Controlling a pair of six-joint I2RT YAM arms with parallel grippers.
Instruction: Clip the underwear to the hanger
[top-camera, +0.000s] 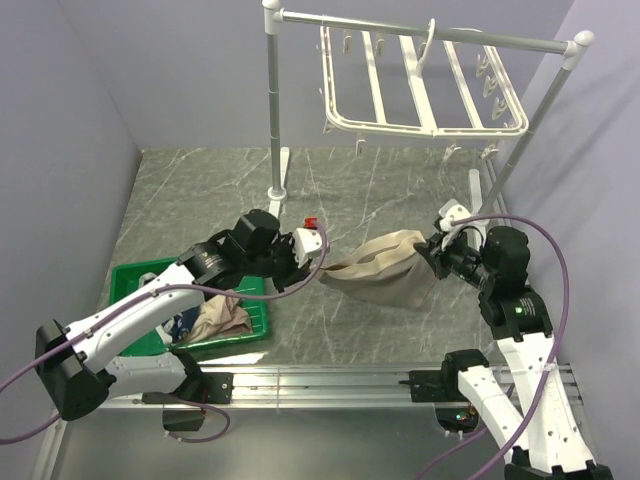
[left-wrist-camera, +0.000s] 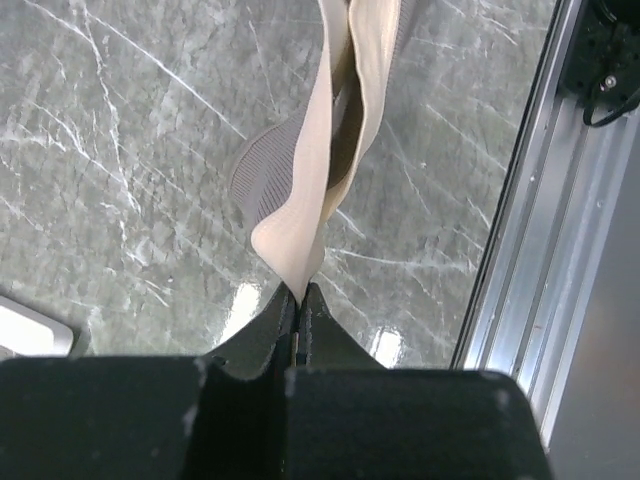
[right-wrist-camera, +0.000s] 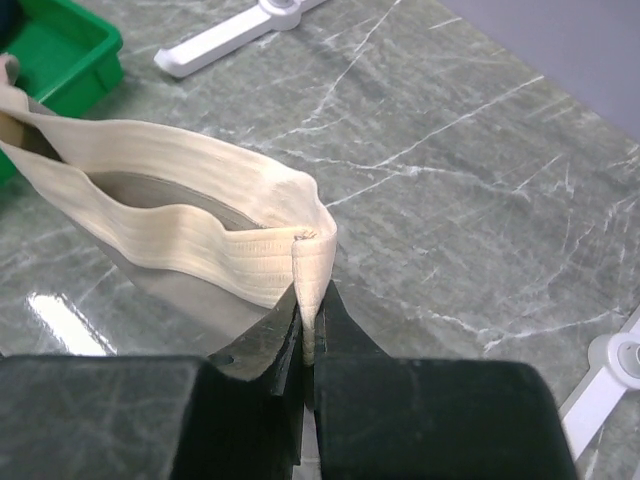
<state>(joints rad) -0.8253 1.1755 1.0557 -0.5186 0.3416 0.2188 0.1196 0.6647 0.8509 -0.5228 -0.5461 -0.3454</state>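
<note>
High rear overview; two close wrist views down onto shared underwear (top-camera: 385, 272)

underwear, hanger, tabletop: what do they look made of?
underwear: soft knit fabric, matte; visible ribbing, drapes and folds. hanger: likely moulded plastic, smooth white, thin bars. tabletop: grey marble look, veined and reflective; possibly laminate.

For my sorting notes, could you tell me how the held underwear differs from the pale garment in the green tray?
The underwear is stretched between the left fingers and right fingers, pinched at each end; the pale garment lies crumpled in the green tray, untouched. The underwear is taupe with a lighter beige waistband; the pale garment is pinkish-beige. Both are soft fabric, neither on the hanger.
</note>
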